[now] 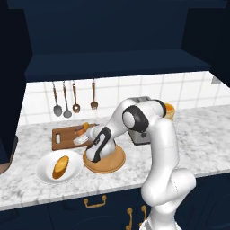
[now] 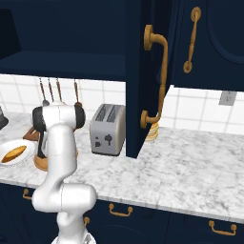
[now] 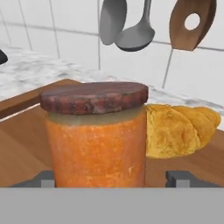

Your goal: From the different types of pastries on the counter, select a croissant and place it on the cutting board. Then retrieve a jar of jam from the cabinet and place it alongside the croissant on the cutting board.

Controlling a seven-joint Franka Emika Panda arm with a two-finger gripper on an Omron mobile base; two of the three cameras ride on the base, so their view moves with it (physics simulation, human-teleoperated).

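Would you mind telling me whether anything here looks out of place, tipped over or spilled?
Nothing stands out. The jar of jam stands upright on the cutting board, lid on, right beside the croissant. No spill shows. The loaf lies on its white plate, and the toaster stands squarely on the counter.

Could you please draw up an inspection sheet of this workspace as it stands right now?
Surface: marbled counter, no spills seen.
Job's things: jar of jam upright on the cutting board, croissant right beside it on the board; the cabinet door stands open.
Clutter: oblong loaf on a white plate; round wooden plate; toaster; stacked round cakes.
Gripper: gripper at the jar, fingertips either side of its base; contact cannot be judged.
Cables: nothing seen.
Surroundings: utensils hang on the tiled wall; wall outlet; navy drawers with gold handles.
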